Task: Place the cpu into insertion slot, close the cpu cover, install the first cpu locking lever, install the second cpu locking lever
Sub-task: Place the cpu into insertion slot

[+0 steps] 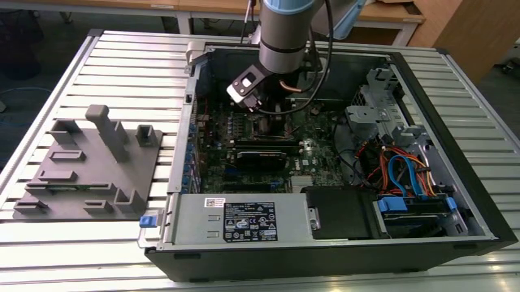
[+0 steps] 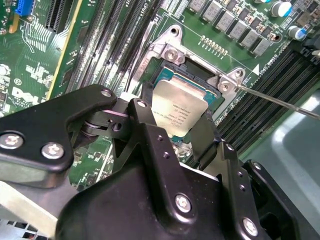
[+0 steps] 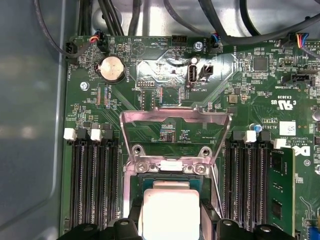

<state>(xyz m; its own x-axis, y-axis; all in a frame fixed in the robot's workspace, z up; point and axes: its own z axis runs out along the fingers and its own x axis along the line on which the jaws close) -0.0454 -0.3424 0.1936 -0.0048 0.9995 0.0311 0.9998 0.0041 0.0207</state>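
First wrist view, cpu cover (image 3: 175, 117) raised, claw (image 3: 171, 220) closed on cpu (image 3: 170, 207) over insertion slot (image 3: 167, 177), white-lettered board (image 3: 165, 75)

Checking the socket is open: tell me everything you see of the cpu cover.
The cover is a thin, shiny silvery metal frame with a big square window, through which the green board shows. It stands swung up and open, hinged at one edge of the slot by two screws. Nothing else touches it; the claw is closed on the cpu.
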